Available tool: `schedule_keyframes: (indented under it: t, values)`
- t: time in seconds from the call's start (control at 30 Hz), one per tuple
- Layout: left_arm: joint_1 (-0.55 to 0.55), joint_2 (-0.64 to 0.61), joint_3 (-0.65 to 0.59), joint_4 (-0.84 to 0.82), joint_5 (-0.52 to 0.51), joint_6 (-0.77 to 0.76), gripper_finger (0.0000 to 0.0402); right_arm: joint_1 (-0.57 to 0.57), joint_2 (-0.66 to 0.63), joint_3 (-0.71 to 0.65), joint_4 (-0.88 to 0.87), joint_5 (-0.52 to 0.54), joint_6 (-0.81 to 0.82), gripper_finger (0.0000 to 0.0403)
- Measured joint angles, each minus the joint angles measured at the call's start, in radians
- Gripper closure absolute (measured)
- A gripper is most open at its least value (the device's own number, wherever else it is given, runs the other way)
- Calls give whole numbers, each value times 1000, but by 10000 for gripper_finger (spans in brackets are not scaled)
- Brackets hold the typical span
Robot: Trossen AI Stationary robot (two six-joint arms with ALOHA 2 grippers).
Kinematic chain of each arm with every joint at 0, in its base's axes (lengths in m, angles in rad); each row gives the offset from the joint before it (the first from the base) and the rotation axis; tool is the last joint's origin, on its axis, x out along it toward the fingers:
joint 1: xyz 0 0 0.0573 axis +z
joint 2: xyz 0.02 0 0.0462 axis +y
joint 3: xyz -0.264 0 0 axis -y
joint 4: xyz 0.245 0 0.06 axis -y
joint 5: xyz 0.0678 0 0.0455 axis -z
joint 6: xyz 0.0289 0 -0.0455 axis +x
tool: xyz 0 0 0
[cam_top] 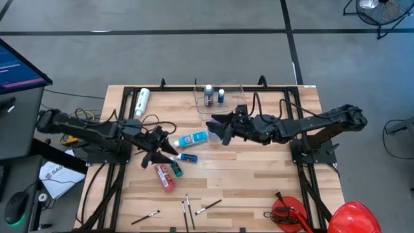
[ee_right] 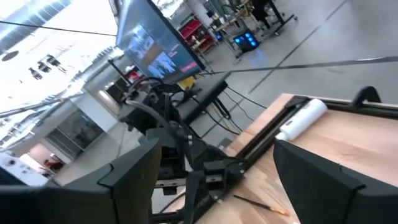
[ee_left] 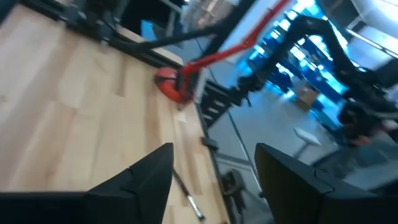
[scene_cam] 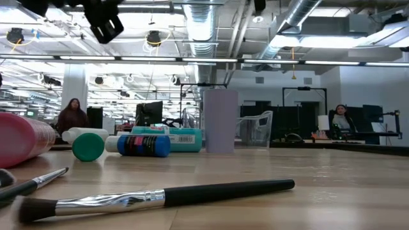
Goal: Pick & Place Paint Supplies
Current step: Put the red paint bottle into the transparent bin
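Several paint supplies lie mid-table toward the left edge: a light blue bottle (cam_top: 193,139), a small blue bottle (cam_top: 187,157) and a red tube (cam_top: 163,177), with brushes (cam_top: 187,211) by the near edge. The left gripper (cam_top: 169,148), jaws spread and empty, hovers beside them, seemingly choosing one; next it must descend and pinch. The right gripper (cam_top: 217,128), also spread, waits near the clear tub (cam_top: 234,90).

Overhead, the high view stares straight down on the whole bench (cam_top: 259,175) and both arms. The low view sits at bench-top height, close behind a brush (scene_cam: 160,197), facing the room. The left wrist view tilts toward the bench's near edge; the right wrist view looks across a corner at a monitor (ee_right: 155,46).
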Motion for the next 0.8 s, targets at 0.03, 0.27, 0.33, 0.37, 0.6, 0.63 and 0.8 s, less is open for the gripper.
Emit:
schedule_keyframes:
  t: [0.03,0.27,0.33,0.37,0.6,0.63,0.8]
  values:
    - [-14,-3,0,-5,1,8,189,0,0,0,8,0,-1,101]
    - [-80,-4,0,-70,-11,19,195,7,0,0,26,0,0,101]
    - [-92,-7,0,-129,-12,19,195,11,0,0,26,0,0,101]
    - [-98,-7,0,-159,-9,19,195,12,0,0,25,0,0,101]
    - [-160,-7,0,-386,65,48,195,12,0,0,24,0,2,101]
    - [-171,-7,0,-413,68,68,195,12,0,0,21,0,2,101]
    - [-231,-2,0,-502,28,272,195,12,14,0,5,-1,2,101]
